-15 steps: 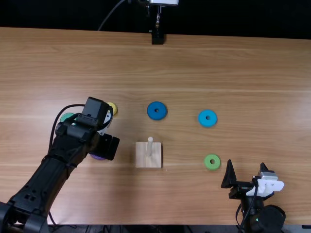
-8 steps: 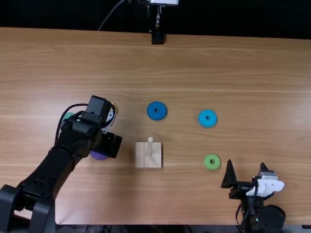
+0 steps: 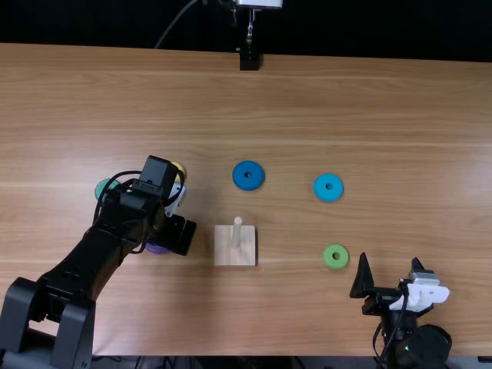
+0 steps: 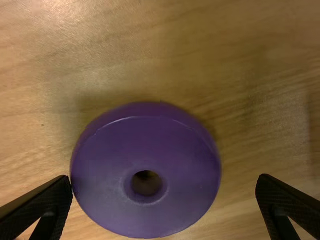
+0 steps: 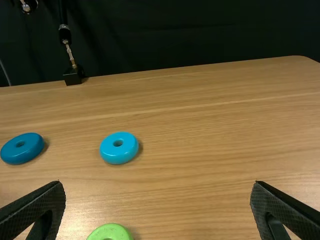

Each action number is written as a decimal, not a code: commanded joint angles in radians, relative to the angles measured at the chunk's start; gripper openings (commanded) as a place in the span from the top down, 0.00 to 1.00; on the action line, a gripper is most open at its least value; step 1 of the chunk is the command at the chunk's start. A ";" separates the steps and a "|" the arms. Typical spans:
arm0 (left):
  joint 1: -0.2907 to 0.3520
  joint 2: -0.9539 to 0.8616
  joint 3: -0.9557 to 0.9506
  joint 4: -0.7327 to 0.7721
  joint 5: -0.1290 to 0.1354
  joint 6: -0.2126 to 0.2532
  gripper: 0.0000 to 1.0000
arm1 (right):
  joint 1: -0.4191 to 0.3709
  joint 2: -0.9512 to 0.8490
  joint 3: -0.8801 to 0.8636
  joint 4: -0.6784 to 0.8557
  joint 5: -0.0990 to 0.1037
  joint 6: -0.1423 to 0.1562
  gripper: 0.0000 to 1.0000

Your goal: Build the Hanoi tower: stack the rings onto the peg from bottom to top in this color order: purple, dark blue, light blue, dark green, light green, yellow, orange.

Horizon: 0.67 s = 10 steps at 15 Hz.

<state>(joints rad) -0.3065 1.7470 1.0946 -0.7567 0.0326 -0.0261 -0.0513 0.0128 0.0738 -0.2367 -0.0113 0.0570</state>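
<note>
Since the round purple ring (image 4: 107,172) goes lowest, the left black gripper (image 4: 165,178) hangs over it, spread wide (presumably for clearance), like the right black gripper (image 5: 158,183)

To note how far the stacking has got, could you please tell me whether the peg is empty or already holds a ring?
Empty: the peg rises bare from its wooden base, with no ring around it.

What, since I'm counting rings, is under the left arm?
From above, parts of the purple ring, yellow ring and dark green ring show past the left arm. The rest is covered there; whether anything else lies beneath cannot be told.
</note>
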 commanded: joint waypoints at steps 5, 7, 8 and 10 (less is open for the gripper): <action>0.009 0.034 -0.047 0.006 0.039 0.011 0.00 | -0.009 -0.013 -0.055 -0.074 -0.002 0.000 0.00; 0.020 0.036 -0.042 0.006 0.041 0.011 0.00 | -0.009 -0.013 -0.057 -0.074 -0.002 0.000 0.00; 0.021 0.037 -0.039 0.006 0.041 0.013 0.00 | -0.007 -0.013 -0.057 -0.074 -0.002 0.000 0.00; 0.026 0.062 -0.036 0.006 0.043 0.043 0.00 | -0.009 -0.013 -0.055 -0.074 -0.002 0.000 0.00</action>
<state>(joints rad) -0.2932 1.7775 1.0618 -0.7528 0.0563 -0.0101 -0.0513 0.0128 0.0738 -0.2375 -0.0113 0.0570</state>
